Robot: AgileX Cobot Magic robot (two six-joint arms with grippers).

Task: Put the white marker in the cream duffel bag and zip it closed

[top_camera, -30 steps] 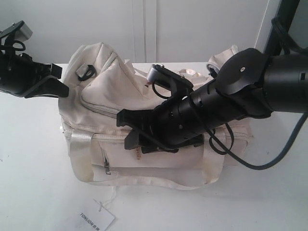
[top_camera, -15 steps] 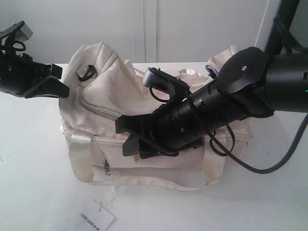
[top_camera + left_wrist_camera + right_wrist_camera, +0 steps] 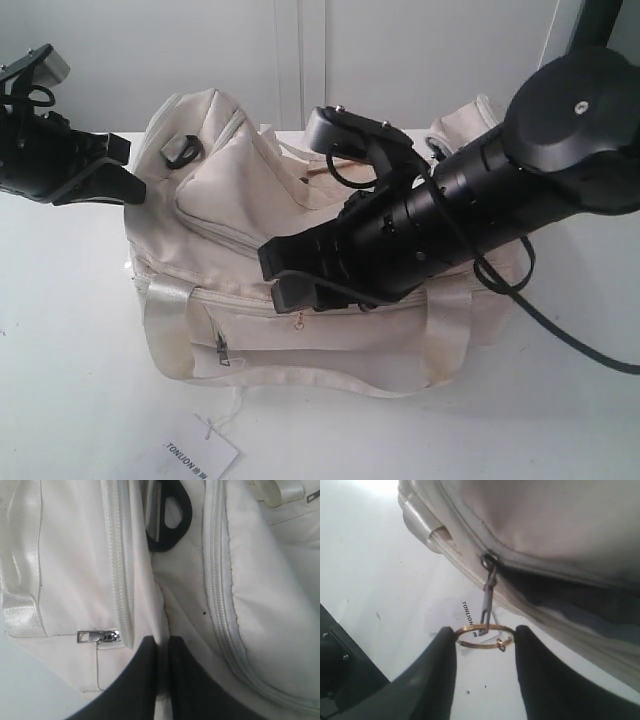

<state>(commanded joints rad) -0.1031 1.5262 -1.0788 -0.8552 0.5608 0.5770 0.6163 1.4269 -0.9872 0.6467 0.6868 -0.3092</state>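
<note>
The cream duffel bag (image 3: 230, 200) lies across the white table. My right gripper (image 3: 280, 285) hangs at the bag's front face, shut on the gold ring pull (image 3: 484, 645), which sits clamped crosswise between the two fingertips (image 3: 485, 636). The ring hangs by a thin link from the zipper slider (image 3: 488, 561), and beyond the slider the zipper gapes over dark lining (image 3: 560, 592). At the bag's left end, my left gripper (image 3: 128, 178) is shut on a fold of the cream fabric (image 3: 162, 647). The white marker is out of view.
A white paper tag (image 3: 200, 450) printed TONLION lies on the table in front of the bag. A black D-ring (image 3: 170, 515) and a silver pocket zipper pull (image 3: 97, 636) sit near the left gripper. The right arm (image 3: 480, 190) crosses above the bag.
The right arm has lifted and its gripper has shifted slightly right along the bag's front, still holding the ring. The left gripper has stayed put.
</note>
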